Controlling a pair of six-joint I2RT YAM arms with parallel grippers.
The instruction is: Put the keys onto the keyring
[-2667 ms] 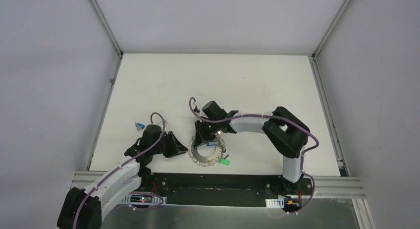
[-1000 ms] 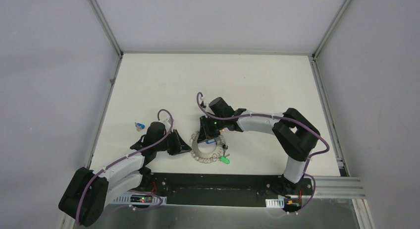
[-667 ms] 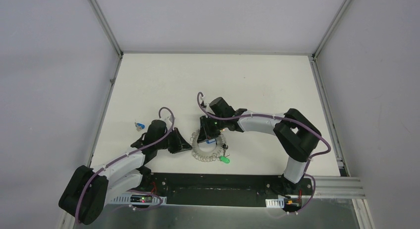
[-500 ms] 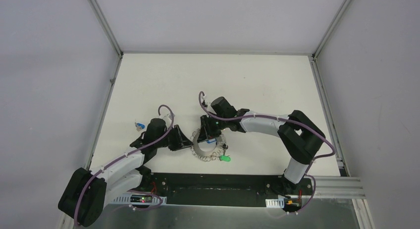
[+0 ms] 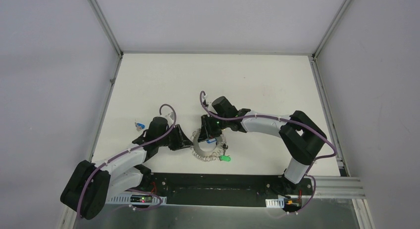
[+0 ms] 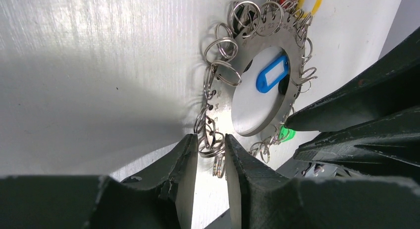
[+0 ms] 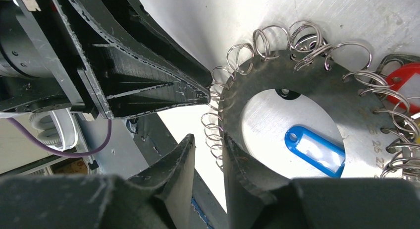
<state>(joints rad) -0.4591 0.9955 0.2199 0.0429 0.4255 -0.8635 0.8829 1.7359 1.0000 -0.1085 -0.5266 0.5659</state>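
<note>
White tabletop (image 5: 247, 80). Keyring (image 6: 222, 107) lies flat, near centre. Left gripper (image 6: 211, 159) sits at its 9 o'clock rim, right gripper (image 7: 208, 157) at 12 o'clock. Each is narrowly parted by the edge loops; gripping or loose, cannot tell. Blue-tagged key (image 7: 314, 149) lies inside the ring's hole.

The keyring (image 5: 208, 149) is hemmed in on its left by the left gripper (image 5: 188, 142) and on its far rim by the right gripper (image 5: 207, 136), so both sides are closed to approach. Its near-right edge is partly taken up by a green tag (image 5: 225, 159). The far half of the table (image 5: 223, 75) is left open. Between each gripper's jaws only a narrow gap is seen, with wire loops (image 6: 212, 140) showing in the left one, the right one mostly clear of them
</note>
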